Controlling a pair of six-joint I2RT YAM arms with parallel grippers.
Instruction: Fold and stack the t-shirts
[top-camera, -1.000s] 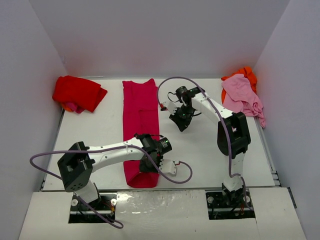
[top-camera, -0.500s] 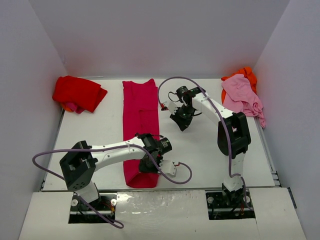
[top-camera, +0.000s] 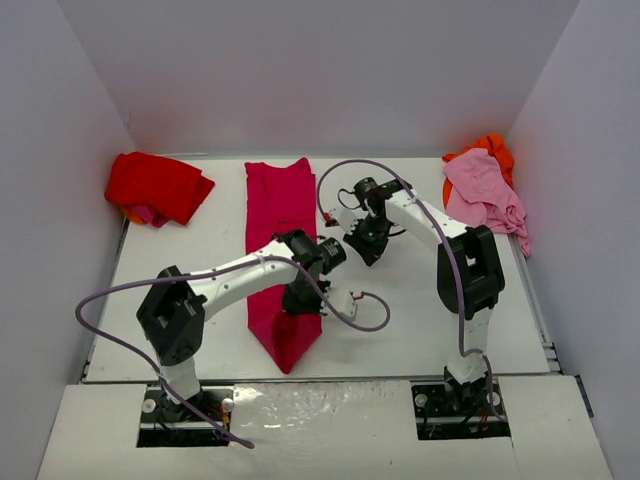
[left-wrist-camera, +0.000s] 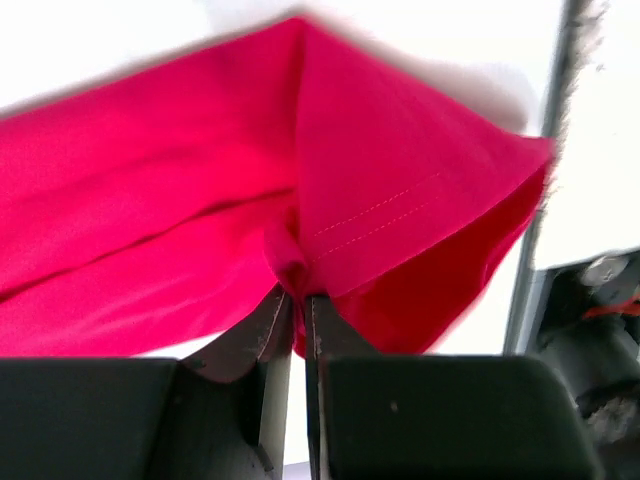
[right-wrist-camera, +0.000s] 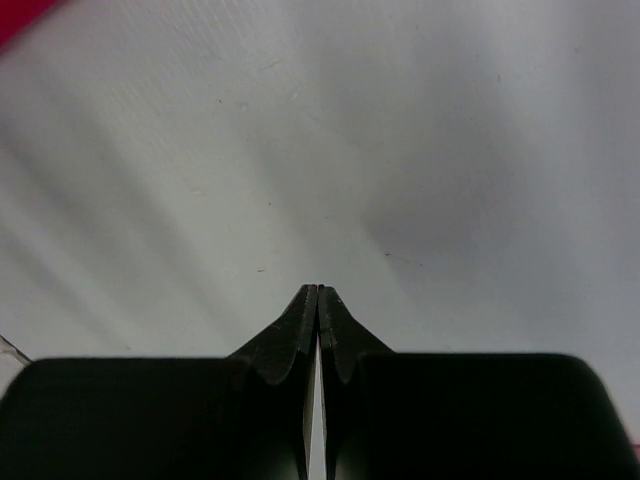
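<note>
Crimson-magenta t-shirt (top-camera: 278, 210): lies as a long narrow strip left of table centre, running from about 12 o'clock at the far edge down toward 6 o'clock near the arm bases. The far part is flat. The near end is drawn up and tapers to a point close to the front edge of the white table (top-camera: 410, 320).

Left gripper (top-camera: 298, 305): over the near third of the strip, fingers pinching a small bunch of its cloth. In the left wrist view the left gripper (left-wrist-camera: 298, 300) has its jaws pressed onto a fold of the crimson-magenta t-shirt (left-wrist-camera: 400, 200). A stitched hem line shows on the flap hanging at 3 o'clock of the pinch, and the fabric rises off the surface there.

Right gripper (top-camera: 370, 250): just right of the strip, near table centre, apart from the cloth. In the right wrist view the right gripper (right-wrist-camera: 318, 292) has its fingertips pressed together with nothing between them, bare table below, and a sliver of crimson at the 10 o'clock corner.

Other garments: bright red t-shirt (top-camera: 155, 185) folded at 10 o'clock. Pale pink t-shirt (top-camera: 482, 190) crumpled at 2 o'clock, lying on the orange t-shirt (top-camera: 492, 148) against the right wall.
</note>
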